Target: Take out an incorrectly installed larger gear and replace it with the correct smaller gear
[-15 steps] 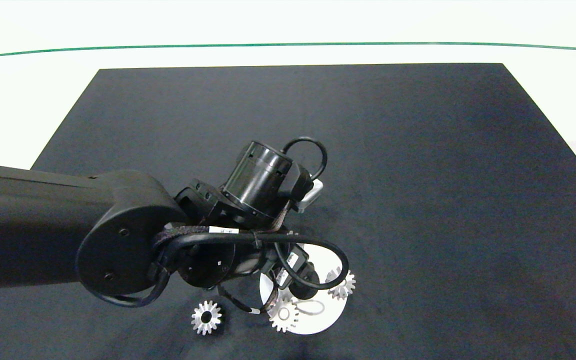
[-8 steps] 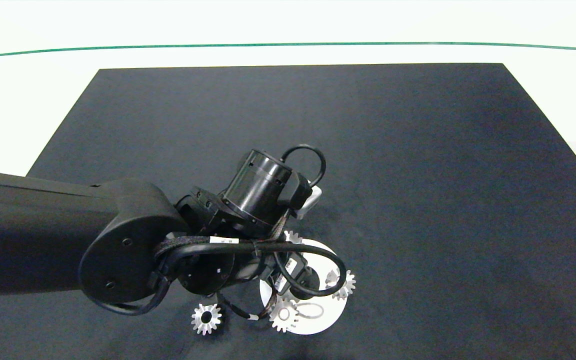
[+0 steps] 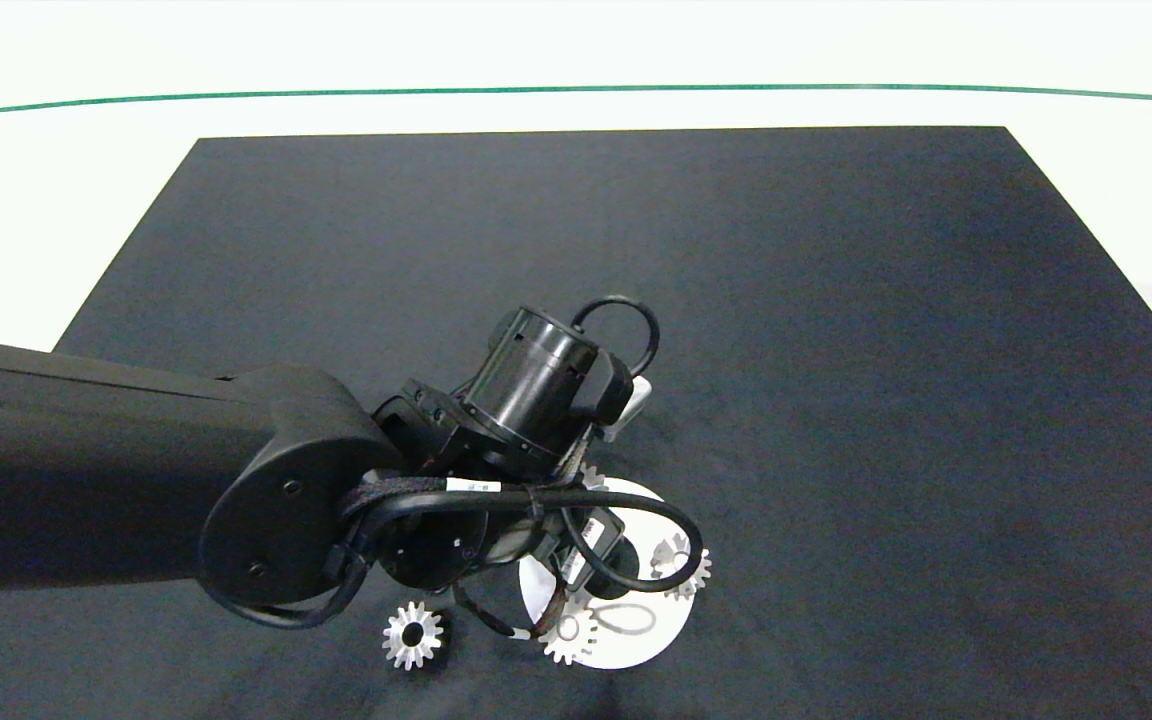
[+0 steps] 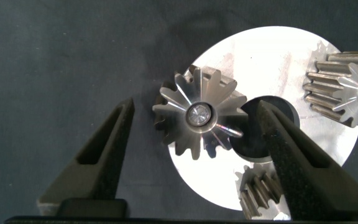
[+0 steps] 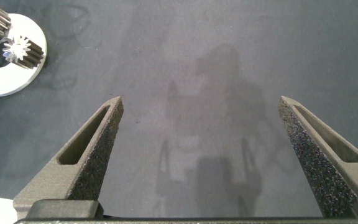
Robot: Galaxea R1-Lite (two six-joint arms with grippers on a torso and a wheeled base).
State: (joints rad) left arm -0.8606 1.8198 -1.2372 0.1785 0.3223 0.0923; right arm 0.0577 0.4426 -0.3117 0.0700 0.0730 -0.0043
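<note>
Lab bench: black mat [image 3: 786, 300] on white table [image 3: 66, 190]

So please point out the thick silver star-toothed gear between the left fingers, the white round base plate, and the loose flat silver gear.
thick silver star-toothed gear [image 4: 199, 116]: left wrist view, centre hub.
white round base plate [image 4: 272, 68]: left wrist view, bare surface.
loose flat silver gear [image 3: 398, 642]: head view, toothed ring.

Bright, even light washes the pale tabletop [image 3: 576, 40] nearly white around the matte black mat [image 3: 836, 350], which shows no glare. The round metal plate [image 4: 272, 68] and the larger gear [image 4: 197, 115] catch strong highlights in the left wrist view, the plate almost blown out, while both stay in sharp focus. In the right wrist view soft, faint shadows of the right gripper [image 5: 201, 109] fall on the mat.
</note>
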